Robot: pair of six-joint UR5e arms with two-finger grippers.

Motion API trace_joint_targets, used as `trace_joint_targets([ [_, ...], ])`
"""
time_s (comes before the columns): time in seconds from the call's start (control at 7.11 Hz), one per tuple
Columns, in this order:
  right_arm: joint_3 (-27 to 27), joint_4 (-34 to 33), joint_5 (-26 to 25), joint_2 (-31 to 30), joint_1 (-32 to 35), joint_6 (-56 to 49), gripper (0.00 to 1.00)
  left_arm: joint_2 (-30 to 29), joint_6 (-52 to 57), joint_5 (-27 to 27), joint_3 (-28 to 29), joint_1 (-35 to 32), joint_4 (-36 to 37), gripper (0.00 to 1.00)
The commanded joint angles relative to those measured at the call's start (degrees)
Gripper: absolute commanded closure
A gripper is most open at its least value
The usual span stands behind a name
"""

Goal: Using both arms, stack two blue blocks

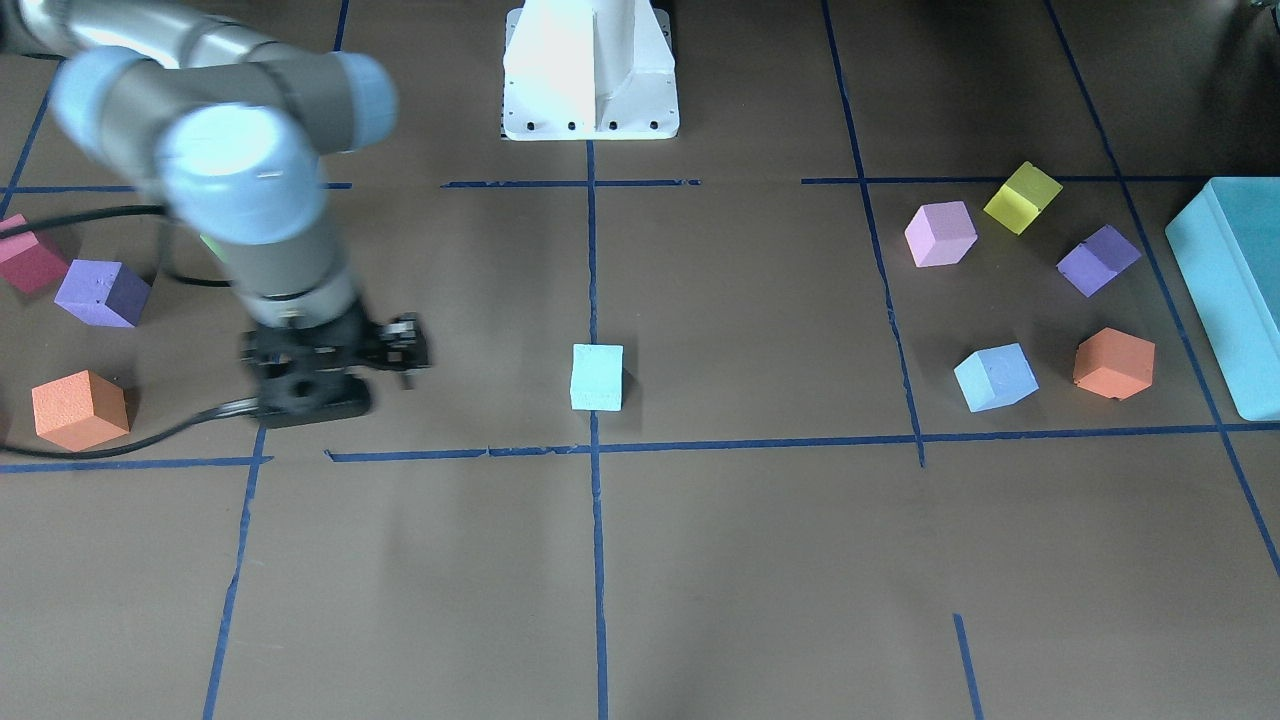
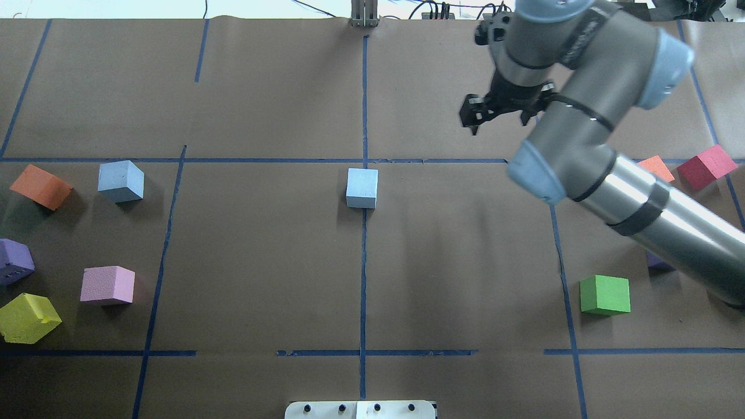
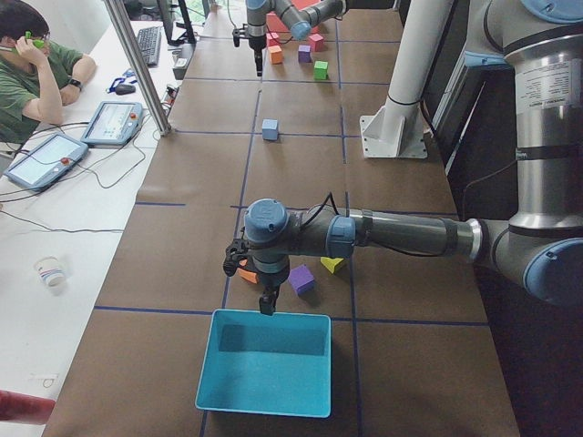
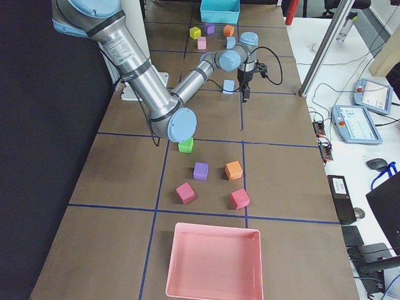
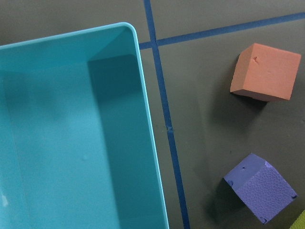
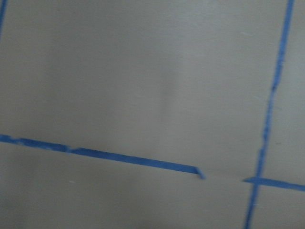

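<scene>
The pale cyan block (image 1: 597, 377) sits alone on the centre tape line, also in the overhead view (image 2: 361, 187). The sky-blue block (image 1: 995, 377) lies among other cubes on the robot's left side (image 2: 121, 181). My right gripper (image 1: 305, 400) points down above bare table, well to the side of the cyan block and apart from it (image 4: 244, 95); it is open. My left gripper (image 3: 266, 305) shows only in the exterior left view, hanging over the near rim of the teal box (image 3: 264, 401); I cannot tell its state.
Pink (image 1: 940, 233), yellow (image 1: 1022, 197), purple (image 1: 1098, 259) and orange (image 1: 1114, 363) cubes lie around the sky-blue block. A green cube (image 2: 605, 294) and a red one (image 2: 705, 167) lie on the right side. A pink tray (image 4: 212, 287) stands at the right end.
</scene>
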Motion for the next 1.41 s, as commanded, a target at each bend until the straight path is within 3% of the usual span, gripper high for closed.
trace_joint_targets([
  [0.0, 9.2, 0.1, 3.7, -16.4, 11.3, -22.4, 0.0, -3.2, 0.2, 0.2, 0.6, 0.0, -2.0, 0.0],
  [0.28, 10.0, 0.1, 11.7, -28.1, 25.0, -44.8, 0.0, -6.0, -0.1, -0.2, 1.2, 0.3, -3.3, 0.0],
  [0.56, 9.5, 0.1, 11.6, -39.4, 35.4, -59.2, 0.0, -9.8, -11.3, -2.2, 1.6, 2.8, -3.3, 0.0],
  [0.84, 9.3, 0.7, 11.7, -40.9, 35.6, -53.7, 0.0, -12.1, -23.5, -3.3, -0.8, 12.6, -4.7, 0.0],
  [0.98, 8.8, 2.7, 11.7, -41.0, 35.5, -52.9, 0.0, -12.1, -32.0, -1.8, -1.3, 16.6, -9.4, 0.0],
  [1.27, 8.6, 2.8, 11.8, -41.0, 35.5, -52.9, 0.0, -13.6, -44.2, 0.3, 3.6, 24.8, -17.8, 0.0],
])
